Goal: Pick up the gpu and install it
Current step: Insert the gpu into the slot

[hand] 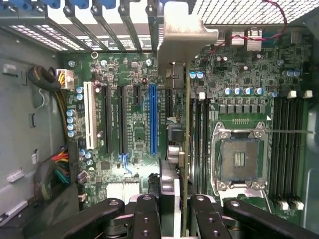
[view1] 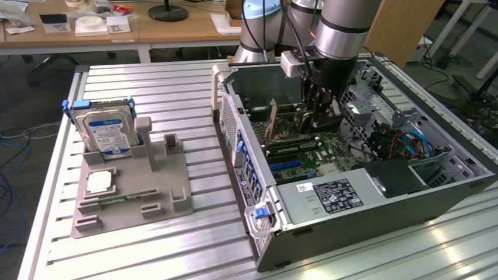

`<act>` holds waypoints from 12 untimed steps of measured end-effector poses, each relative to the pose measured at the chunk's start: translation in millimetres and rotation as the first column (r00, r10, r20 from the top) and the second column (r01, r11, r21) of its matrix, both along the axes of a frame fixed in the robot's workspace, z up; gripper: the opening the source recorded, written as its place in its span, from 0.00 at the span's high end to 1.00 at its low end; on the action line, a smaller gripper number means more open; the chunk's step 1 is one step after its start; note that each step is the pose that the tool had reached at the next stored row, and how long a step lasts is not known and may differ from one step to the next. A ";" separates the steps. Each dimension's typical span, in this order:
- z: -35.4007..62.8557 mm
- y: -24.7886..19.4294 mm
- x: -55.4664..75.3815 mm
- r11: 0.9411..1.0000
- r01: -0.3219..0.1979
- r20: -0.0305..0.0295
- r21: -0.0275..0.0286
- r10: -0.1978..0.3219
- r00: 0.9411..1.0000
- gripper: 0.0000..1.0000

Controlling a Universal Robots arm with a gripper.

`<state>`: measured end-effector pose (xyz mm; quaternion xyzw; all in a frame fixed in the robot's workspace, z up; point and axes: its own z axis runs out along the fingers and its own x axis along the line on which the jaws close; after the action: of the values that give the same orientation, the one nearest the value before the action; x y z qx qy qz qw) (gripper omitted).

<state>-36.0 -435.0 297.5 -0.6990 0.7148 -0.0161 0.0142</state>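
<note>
You're mid-install: end effector point(hand: 172, 206) clenched on the gpu point(hand: 185, 149), held edge-on above the motherboard point(hand: 129, 129); next, line it up with a slot.

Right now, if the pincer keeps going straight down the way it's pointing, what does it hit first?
The pincer holds the green card edge-down over the motherboard. Going straight on, the card would probably meet the motherboard first, near the blue slot, though which slot is hard to judge.
</note>
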 end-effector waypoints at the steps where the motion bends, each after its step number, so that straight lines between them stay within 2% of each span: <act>1: -0.7 -0.5 -0.5 1.000 0.000 -0.001 0.000 0.000 1.000 0.72; 7: -4.9 -7.0 -0.8 1.000 0.000 -0.004 0.000 0.000 1.000 0.72; 12: -6.1 -8.0 -0.8 1.000 0.000 -0.004 0.000 0.000 1.000 0.72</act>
<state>-36.8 -443.0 291.3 -0.6990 0.7148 -0.0146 0.0127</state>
